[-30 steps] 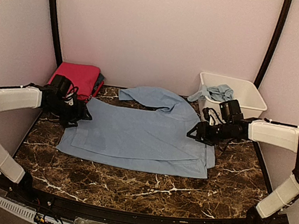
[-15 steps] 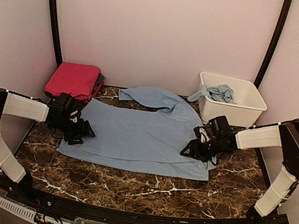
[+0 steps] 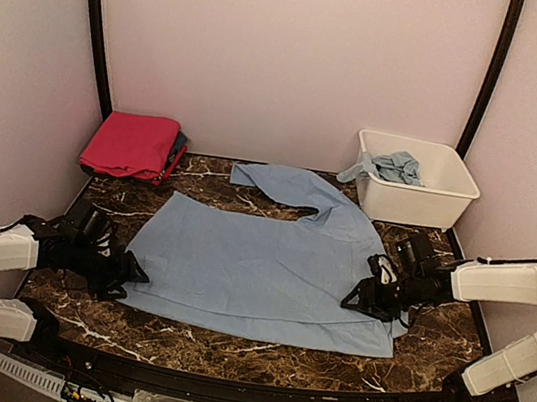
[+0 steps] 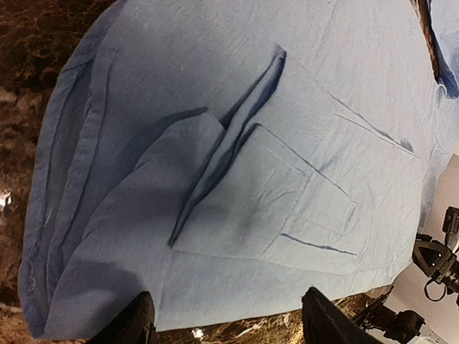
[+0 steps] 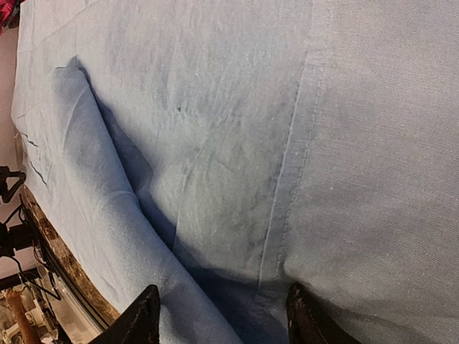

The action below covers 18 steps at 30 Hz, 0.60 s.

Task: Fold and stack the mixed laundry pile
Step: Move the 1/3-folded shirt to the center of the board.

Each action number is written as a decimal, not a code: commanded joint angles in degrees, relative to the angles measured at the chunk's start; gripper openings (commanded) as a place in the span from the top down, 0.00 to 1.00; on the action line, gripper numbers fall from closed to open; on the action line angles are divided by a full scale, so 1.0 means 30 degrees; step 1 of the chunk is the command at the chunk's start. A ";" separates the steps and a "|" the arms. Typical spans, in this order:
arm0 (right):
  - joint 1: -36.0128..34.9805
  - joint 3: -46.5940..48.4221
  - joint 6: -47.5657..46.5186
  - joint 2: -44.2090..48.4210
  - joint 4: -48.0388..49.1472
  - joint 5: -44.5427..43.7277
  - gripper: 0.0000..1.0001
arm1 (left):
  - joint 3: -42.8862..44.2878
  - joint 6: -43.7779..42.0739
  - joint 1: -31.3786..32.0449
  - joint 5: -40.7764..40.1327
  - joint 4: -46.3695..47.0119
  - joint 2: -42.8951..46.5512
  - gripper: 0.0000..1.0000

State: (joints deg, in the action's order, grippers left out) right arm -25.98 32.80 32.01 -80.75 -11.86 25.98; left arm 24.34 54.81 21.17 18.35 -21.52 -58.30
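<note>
A large pale blue garment (image 3: 258,270) of the laundry pile lies spread flat on the marble table. My left gripper (image 3: 129,272) sits low at its left edge, open, the fingers wide apart over the hem (image 4: 229,287) with marble showing between the tips. My right gripper (image 3: 355,300) is at the garment's right side, open, its fingers straddling a seam and a soft fold (image 5: 107,215). A folded magenta-pink piece (image 3: 133,143) lies at the back left with a dark piece (image 3: 177,147) beside it. Another pale blue garment (image 3: 390,165) hangs in the white tub.
The white plastic tub (image 3: 441,197) stands at the back right against the wall. Black frame posts rise at both back corners. Bare marble (image 3: 255,356) shows between the garment and the table's near edge.
Both arms have drawn back toward the near edge and dropped low. The blue garment has slid nearer with them, and its far flap now lies flatter.
</note>
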 commanded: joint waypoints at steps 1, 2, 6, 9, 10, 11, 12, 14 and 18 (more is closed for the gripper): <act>-0.0085 -0.0056 -0.0558 0.0566 -0.2177 -0.0156 0.43 | 0.0075 0.0314 0.0092 -0.0068 -0.2370 0.2520 0.31; -0.0095 0.0231 -0.0675 0.0837 -0.2303 -0.0133 0.44 | 0.0376 -0.0432 0.0092 -0.0163 -0.2728 0.2777 0.31; -0.0071 0.1883 -0.0935 0.1921 -0.2882 -0.0679 0.43 | 0.3136 -0.3117 0.0092 -0.1485 -0.3302 0.1539 0.30; -0.0099 0.3123 -0.1429 0.1723 -0.3163 -0.1504 0.43 | 0.5471 -0.4061 0.0092 -0.1382 -0.2472 -0.0549 0.30; -0.0071 0.3433 -0.1546 0.1454 -0.3177 -0.1708 0.44 | 0.5930 -0.4360 0.0092 -0.1288 -0.1735 -0.1916 0.30; -0.0057 0.3762 -0.1637 0.1120 -0.3142 -0.1868 0.44 | 0.6780 -0.4474 0.0092 -0.1203 -0.1427 -0.2579 0.30; -0.0070 0.4066 -0.1744 0.0698 -0.3112 -0.2083 0.44 | 0.7171 -0.4691 0.0092 -0.1111 -0.0653 -0.4086 0.30; -0.0075 0.4506 -0.1967 -0.0108 -0.2871 -0.2582 0.44 | 0.8494 -0.4930 0.0092 -0.0631 0.0602 -0.6365 0.31; 0.0091 0.5520 -0.2602 -0.2480 -0.2383 -0.3310 0.45 | 0.9425 -0.4867 0.0092 -0.0190 0.2399 -0.9951 0.33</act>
State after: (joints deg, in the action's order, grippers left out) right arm -25.98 46.81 26.98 -82.19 -20.12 19.70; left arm 50.87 42.26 21.19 16.40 -19.68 -81.73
